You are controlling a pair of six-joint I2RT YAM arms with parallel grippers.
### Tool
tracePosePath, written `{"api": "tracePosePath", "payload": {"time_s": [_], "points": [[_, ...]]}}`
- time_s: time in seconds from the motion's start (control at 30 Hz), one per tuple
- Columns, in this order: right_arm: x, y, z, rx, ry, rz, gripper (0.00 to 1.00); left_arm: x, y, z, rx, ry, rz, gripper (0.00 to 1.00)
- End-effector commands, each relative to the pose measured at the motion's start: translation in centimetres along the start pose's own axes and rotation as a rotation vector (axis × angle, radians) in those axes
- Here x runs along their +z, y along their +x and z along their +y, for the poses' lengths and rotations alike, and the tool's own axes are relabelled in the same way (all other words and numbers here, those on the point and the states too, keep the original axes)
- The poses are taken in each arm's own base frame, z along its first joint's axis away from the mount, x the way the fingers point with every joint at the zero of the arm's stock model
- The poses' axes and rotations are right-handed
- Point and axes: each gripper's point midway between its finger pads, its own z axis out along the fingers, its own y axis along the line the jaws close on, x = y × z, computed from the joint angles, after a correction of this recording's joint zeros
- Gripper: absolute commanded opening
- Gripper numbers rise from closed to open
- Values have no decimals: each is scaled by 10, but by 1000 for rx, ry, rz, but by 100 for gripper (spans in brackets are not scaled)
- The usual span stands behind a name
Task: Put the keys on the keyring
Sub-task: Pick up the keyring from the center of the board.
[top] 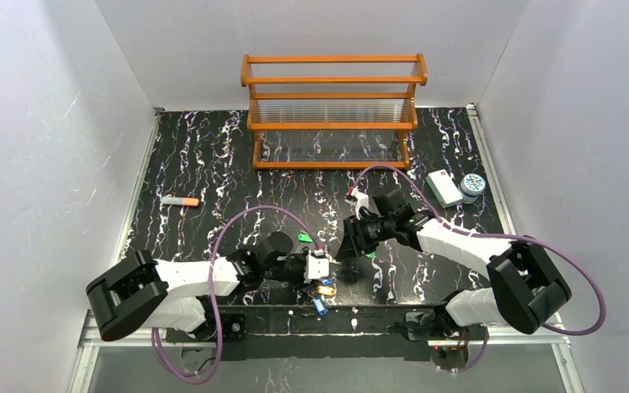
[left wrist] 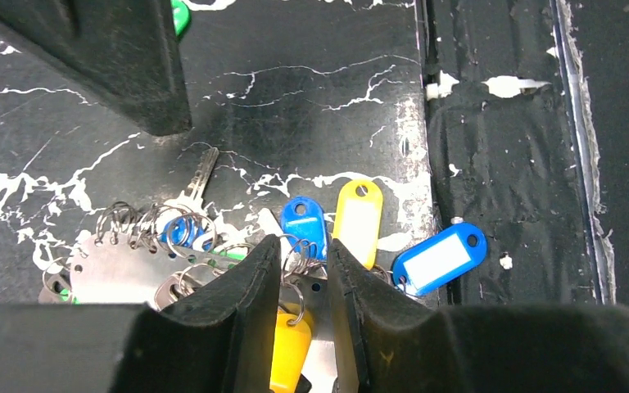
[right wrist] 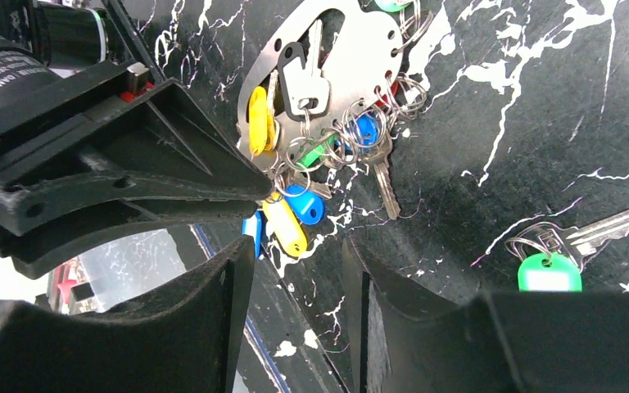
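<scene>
— Left fingers (left wrist: 246, 303) of yours are nearly closed, over the keyring (right wrist: 352, 41) at its end, with a yellow tag in the gap.
— And my right?
— Your right fingers (right wrist: 213, 319) stand about half open, holding nothing, over the desk (top: 213, 164) beside the keys (right wrist: 381, 176).
— Edges?
— You're tight against the desk's near edge: one blue tag (left wrist: 438, 258) lies across it. A green-tagged key (right wrist: 549, 274) lies loose just to the side. The wooden rack (top: 333, 110) stands well apart at the far edge.
</scene>
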Motion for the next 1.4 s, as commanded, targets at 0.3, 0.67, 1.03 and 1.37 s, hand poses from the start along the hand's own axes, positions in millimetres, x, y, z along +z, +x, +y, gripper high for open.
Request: {"api": "tracePosePath", "payload": {"time_s": [0.3, 0.67, 1.03, 1.37], "points": [[-6, -6, 10, -8, -75, -25, 53, -2, 7, 1, 53, 54, 77, 25], [-5, -6, 10, -1, -85, -21, 53, -2, 9, 12, 77, 5, 101, 20], [-5, -7, 9, 6, -82, -23, 53, -7, 2, 18, 117, -20, 100, 24], [-4, -7, 9, 8, -84, -20, 53, -11, 6, 13, 114, -13, 101, 26]]}}
